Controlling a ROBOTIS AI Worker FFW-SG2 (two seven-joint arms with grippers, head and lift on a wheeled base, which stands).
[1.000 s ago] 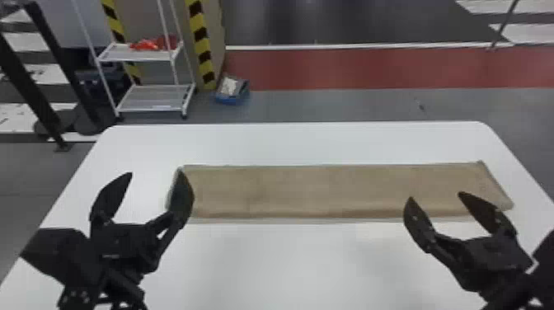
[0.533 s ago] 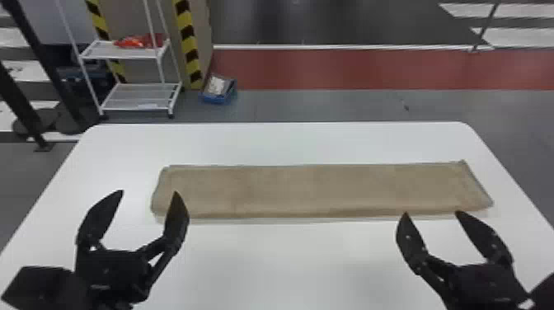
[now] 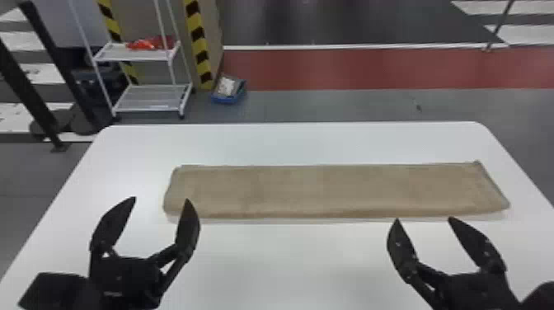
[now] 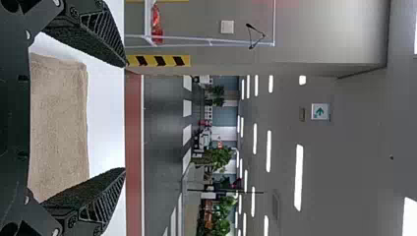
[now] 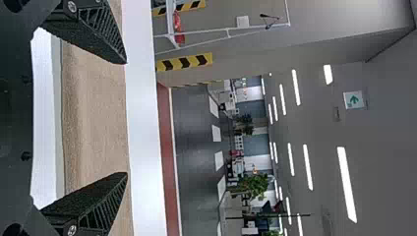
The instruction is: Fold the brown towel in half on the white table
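White table (image 3: 280, 264) with rounded far corners, seen in the head view as the foreground surface. Over its near part are two black grippers, one per arm, both coming in from the bottom edge and pointing toward the far side. The left gripper (image 3: 160, 200) lies near the towel's left end, its two fingers spread wide; the right gripper (image 3: 423, 219) lies near the towel's right part, its two fingers likewise wide apart. Both wrist views show bare space between the fingertips, with nothing gripped. The height of either gripper above the table cannot be told.

Beyond the grippers, one brown towel (image 3: 329, 189) lies flat as a long strip running from left to right, nearer the table's far edge. Past that edge is grey floor (image 3: 329, 107). Beyond the far left corner stand one white rack (image 3: 146, 99) with two visible shelves, red material (image 3: 150, 43) on the upper one, and one blue container (image 3: 226, 99) on the floor. Farther back come one red floor band (image 3: 371, 68), a white line, and dark flooring (image 3: 350, 20). The left wrist view adds distant green plants (image 4: 216, 157) and one green arrow sign (image 4: 320, 111).
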